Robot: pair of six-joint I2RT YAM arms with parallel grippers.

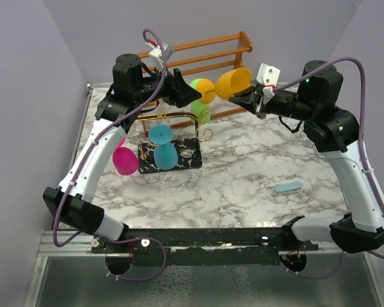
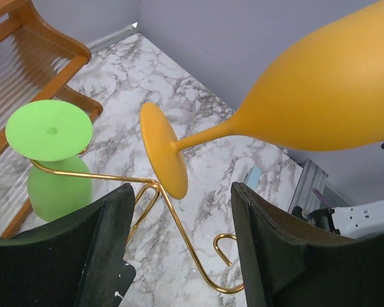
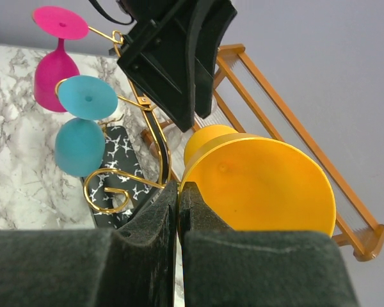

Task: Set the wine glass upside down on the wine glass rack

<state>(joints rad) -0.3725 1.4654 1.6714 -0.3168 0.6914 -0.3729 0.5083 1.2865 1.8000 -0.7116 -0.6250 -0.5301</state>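
Note:
The orange wine glass (image 1: 233, 83) lies on its side in the air, foot (image 1: 205, 89) pointing left. My right gripper (image 1: 257, 100) is shut on its rim, as the right wrist view (image 3: 180, 192) shows with the bowl (image 3: 262, 185) beside the pads. My left gripper (image 1: 182, 91) is open and empty; in the left wrist view (image 2: 182, 243) the glass's foot (image 2: 163, 150) hangs just ahead of the fingers, not touching. The gold wire wine glass rack (image 1: 179, 118) stands below on its black base (image 1: 185, 153); a free hooked arm (image 2: 179, 236) shows.
On the rack hang, upside down, a green glass (image 1: 200, 110), a teal glass (image 1: 163, 150) and a pink glass (image 1: 125, 158). An orange-brown wooden shelf (image 1: 205, 54) stands behind. A small light-blue block (image 1: 288, 187) lies on the marble table at right.

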